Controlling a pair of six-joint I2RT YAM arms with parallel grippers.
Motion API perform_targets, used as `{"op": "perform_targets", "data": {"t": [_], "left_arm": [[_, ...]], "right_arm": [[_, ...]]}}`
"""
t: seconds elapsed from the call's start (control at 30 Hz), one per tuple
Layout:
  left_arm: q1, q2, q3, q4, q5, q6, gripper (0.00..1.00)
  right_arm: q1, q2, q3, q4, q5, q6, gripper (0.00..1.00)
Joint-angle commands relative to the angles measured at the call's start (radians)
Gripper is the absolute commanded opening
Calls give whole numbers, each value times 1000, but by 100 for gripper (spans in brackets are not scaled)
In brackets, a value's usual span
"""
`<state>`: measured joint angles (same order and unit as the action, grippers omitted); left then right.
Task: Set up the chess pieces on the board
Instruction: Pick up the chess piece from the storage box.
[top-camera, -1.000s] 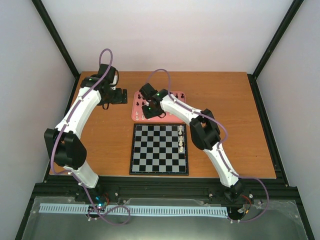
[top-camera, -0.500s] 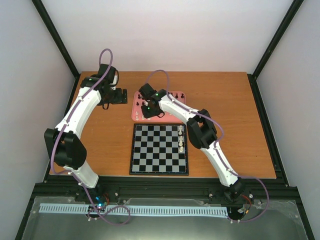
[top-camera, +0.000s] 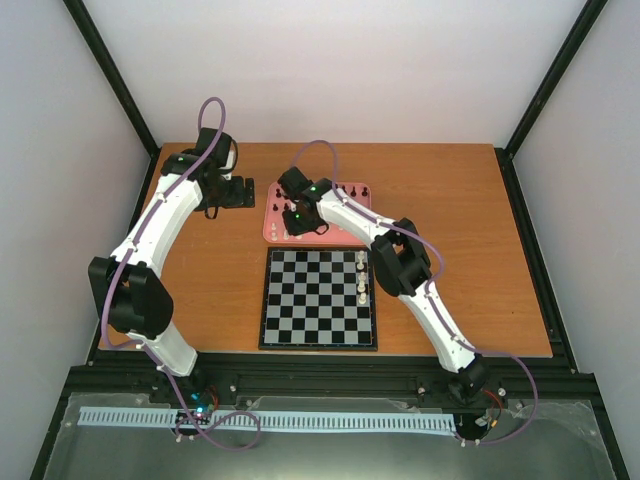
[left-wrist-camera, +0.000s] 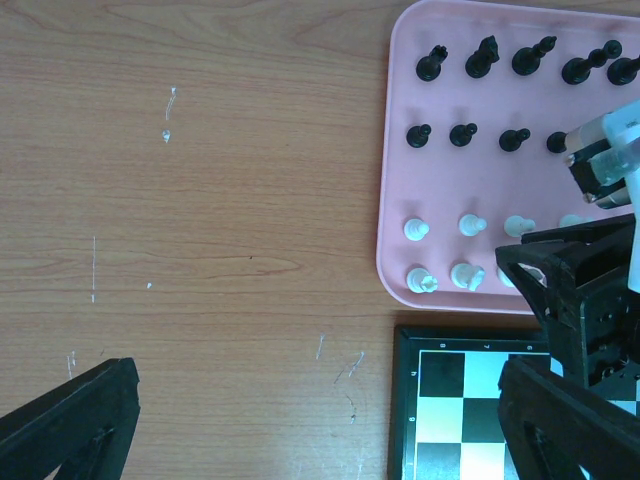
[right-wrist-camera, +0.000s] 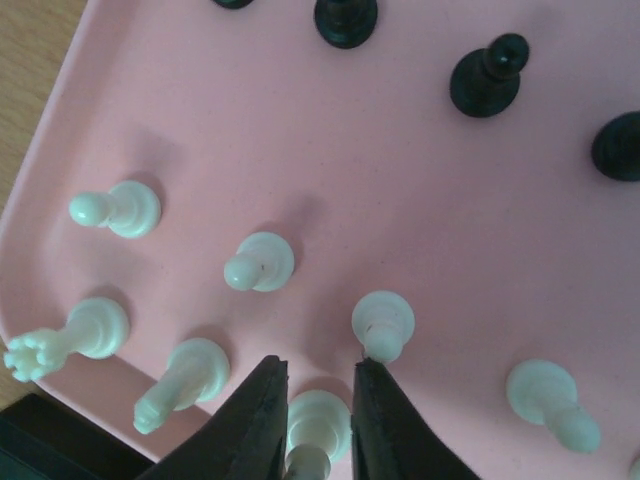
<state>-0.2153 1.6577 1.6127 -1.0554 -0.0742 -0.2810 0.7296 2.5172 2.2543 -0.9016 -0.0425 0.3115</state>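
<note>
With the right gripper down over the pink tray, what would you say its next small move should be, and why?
Probably close firmly before lifting: the right gripper straddles a cream piece on the pink tray, with its fingers close on either side. Whether they already pinch it is unclear, and another cream piece stands right beside.

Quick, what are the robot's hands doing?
Left gripper: open, empty.
Right gripper: closing on a white piece.
</note>
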Motion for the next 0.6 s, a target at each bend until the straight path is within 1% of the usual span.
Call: {"op": "perform_targets", "data": {"t": [0.0, 0.1, 0.2, 0.57], "left_arm": [[-4, 9, 11, -3, 2, 9, 100], [-4, 9, 10, -3, 2, 8, 100], [-4, 8, 9, -3, 0, 8, 100], [-4, -4, 10, -2, -6, 9, 100]], "right_arm": [[-6, 17, 35, -22, -5, -9, 19], [-7, 5, 34, -34, -1, -17, 12], [-6, -17, 31, -51, 8, -29, 7], [-6, -196, -2, -73, 39, -37, 6]]}}
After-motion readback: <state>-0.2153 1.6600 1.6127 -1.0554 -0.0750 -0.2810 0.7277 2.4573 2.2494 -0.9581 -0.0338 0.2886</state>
